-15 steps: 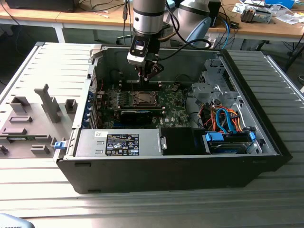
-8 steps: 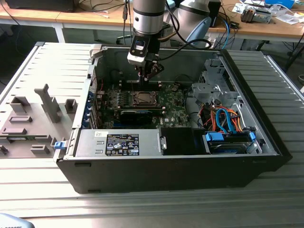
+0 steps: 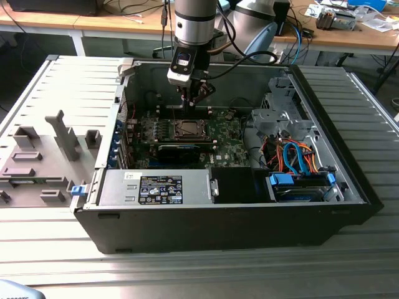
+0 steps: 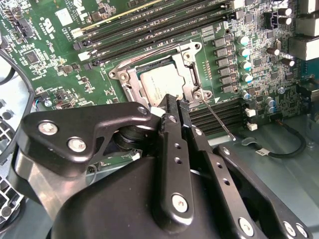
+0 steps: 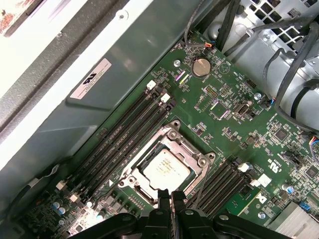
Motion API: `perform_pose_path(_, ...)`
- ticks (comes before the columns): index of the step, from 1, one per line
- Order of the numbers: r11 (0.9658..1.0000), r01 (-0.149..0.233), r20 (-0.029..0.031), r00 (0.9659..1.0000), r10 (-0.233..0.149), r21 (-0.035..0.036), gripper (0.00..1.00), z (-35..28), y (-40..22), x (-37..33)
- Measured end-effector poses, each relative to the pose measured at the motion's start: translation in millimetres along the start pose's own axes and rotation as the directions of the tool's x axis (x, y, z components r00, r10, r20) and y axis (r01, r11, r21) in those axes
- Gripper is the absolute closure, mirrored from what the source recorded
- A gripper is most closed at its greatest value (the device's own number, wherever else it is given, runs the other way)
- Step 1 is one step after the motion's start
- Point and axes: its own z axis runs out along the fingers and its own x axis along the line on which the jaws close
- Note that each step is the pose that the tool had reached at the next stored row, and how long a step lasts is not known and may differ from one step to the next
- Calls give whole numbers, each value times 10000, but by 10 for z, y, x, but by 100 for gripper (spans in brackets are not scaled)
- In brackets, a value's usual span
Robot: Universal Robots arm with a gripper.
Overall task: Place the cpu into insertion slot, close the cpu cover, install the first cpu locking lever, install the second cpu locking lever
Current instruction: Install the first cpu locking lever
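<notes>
Open computer case lay on its side on the ribbed tabletop. The arm came down into it from above. In the exterior view the gripper hung just over the middle of the green motherboard.

- The cpu sat flat inside the insertion slot, silvery top facing up; it also showed in the first wrist view.
- The cpu cover lay down over the chip. Its frame ran round the chip's edges, and the metal top showed through the square window.
- A thin locking lever stuck out from one corner of the socket, slanting across the black memory slots beside it. I could not tell whether it was latched.
- The gripper hovered above the socket edge nearest the wrist, close to the lever's root. I could not confirm contact.
- The fingers were drawn together with a sliver of gap and most likely something between them.
</notes>
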Motion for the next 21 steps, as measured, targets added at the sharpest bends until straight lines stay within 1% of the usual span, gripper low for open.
perform_pose_path(21, 10000, 98, 3, 10000, -98, -1, 84, 0, 0, 0)
